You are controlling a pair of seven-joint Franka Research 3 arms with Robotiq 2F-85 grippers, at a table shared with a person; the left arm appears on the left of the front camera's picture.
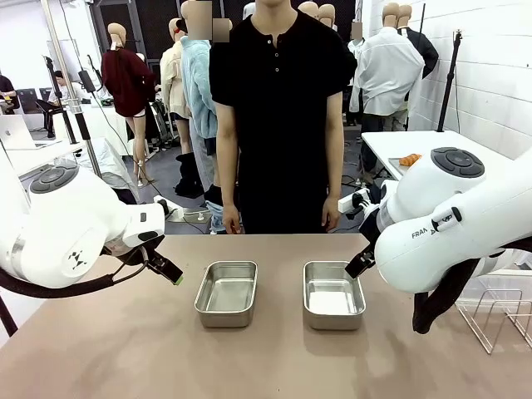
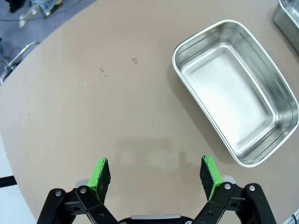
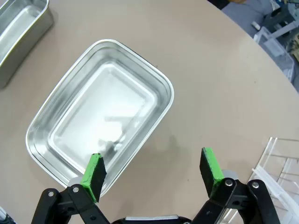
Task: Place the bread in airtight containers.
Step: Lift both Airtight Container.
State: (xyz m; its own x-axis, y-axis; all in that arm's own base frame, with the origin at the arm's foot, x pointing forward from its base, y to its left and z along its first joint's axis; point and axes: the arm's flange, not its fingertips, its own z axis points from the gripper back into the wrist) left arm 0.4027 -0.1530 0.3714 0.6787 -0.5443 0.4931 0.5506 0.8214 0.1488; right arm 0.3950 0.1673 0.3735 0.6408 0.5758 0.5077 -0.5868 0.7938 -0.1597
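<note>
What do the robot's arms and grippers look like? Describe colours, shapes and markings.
Both arms are rounded white shells with dark grey round joint caps. The right arm bears black "FRAN" lettering; the left arm has a small black logo and a black cable beneath. The left gripper and right gripper have black linked fingers with green pads.

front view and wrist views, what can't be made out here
- Front view: right tool mostly hidden behind the right arm.
- Left wrist view: right container cut off by the top-right corner.
- Right wrist view: left container cut off by the top-left corner; clear rack by the right edge.
- Front view: orange item on the far white table, too small to identify.
</note>
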